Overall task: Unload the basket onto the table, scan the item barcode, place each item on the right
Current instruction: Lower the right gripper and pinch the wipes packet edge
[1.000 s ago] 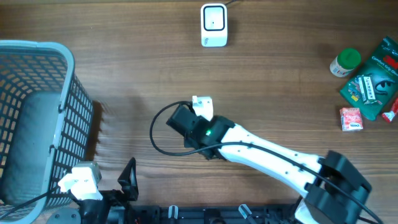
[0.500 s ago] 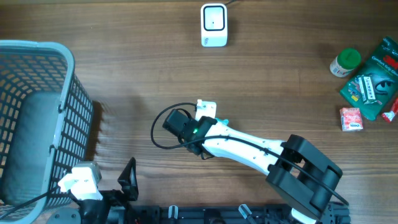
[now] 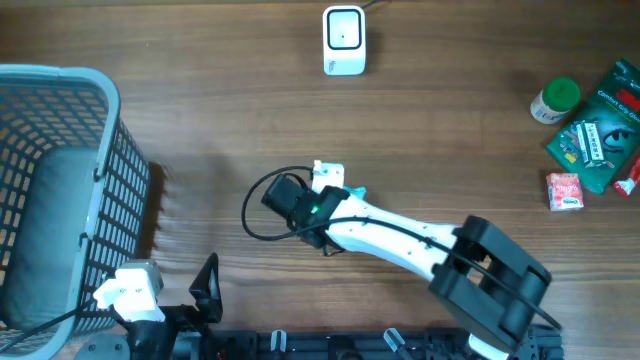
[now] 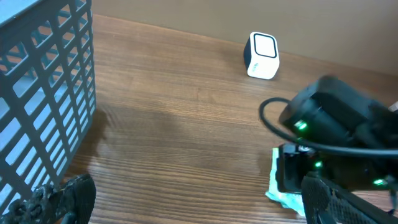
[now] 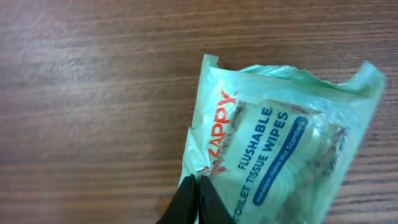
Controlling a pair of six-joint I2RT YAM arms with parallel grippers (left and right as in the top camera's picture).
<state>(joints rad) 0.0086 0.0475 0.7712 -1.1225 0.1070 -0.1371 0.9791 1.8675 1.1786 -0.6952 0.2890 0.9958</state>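
One wipes pack [image 5: 280, 149] | label legible right wrist only | fingers [image 5: 185, 208] pinch edge

basket [image 3: 60, 72] left; scanner [image 3: 344, 40] far centre; wipes pack [image 3: 328, 173] mid-table; small goods [image 3: 595, 130] far right

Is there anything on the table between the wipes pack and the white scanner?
No. In the overhead view the table between the wipes pack and the scanner is bare wood. The left wrist view shows the same.
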